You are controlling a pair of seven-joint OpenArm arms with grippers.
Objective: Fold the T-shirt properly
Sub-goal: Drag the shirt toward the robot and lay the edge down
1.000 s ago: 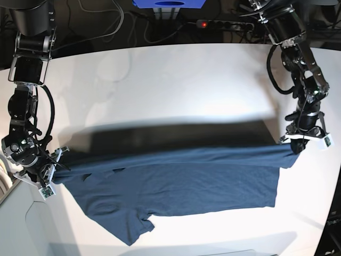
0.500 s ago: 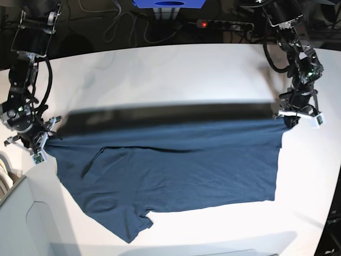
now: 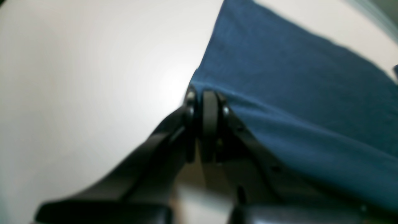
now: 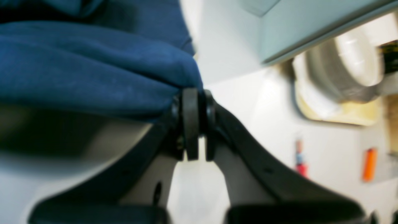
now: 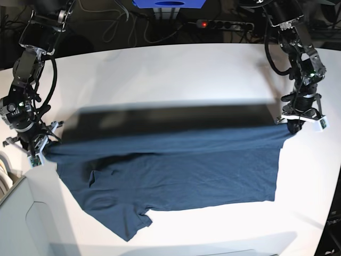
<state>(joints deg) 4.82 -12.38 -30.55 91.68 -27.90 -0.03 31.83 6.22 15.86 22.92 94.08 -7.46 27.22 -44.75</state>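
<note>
White table [image 5: 176,74]; claws [image 3: 205,102] clamping T-shirt [image 5: 176,176].

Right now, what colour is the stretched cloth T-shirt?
Plain dark navy-blue T-shirt, clearest in base view.

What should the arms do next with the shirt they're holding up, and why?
Probably carry the lifted edge forward and lower it over the half on the table. Both the left gripper and right gripper pinch corners of the T-shirt, its far edge taut and raised, shadow beneath.

both arms were black, jointed, with looping black cables and small green lights. the left gripper [image 5: 302,124] and right gripper [image 5: 38,151] had slim black fingers with white tabs.
</note>
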